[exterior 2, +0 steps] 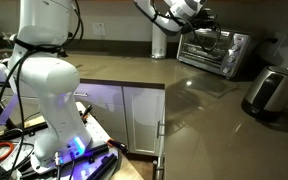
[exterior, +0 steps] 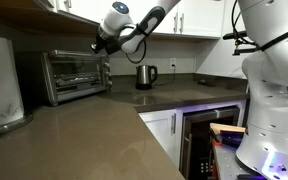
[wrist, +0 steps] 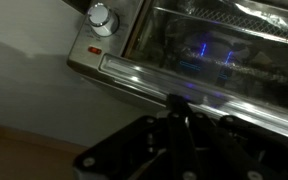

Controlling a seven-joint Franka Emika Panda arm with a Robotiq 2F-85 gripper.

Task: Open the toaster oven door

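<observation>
scanning from the counter (exterior: 94,135) up, where was the toaster oven (exterior: 76,75)? the spotter asked.
under and just ahead of the gripper (exterior: 99,45), the operator said; the toaster oven door (wrist: 219,50) was shut, its handle (wrist: 144,75) bar right at the gripper's tip, touching or not i couldn't say.
jaws wide or narrow?
narrow; the wrist view showed the fingers closed.
risks?
it could have slipped off that slick bar or strayed sideways onto the knob (wrist: 102,18); a flat pull might have dragged the light oven forward.
</observation>
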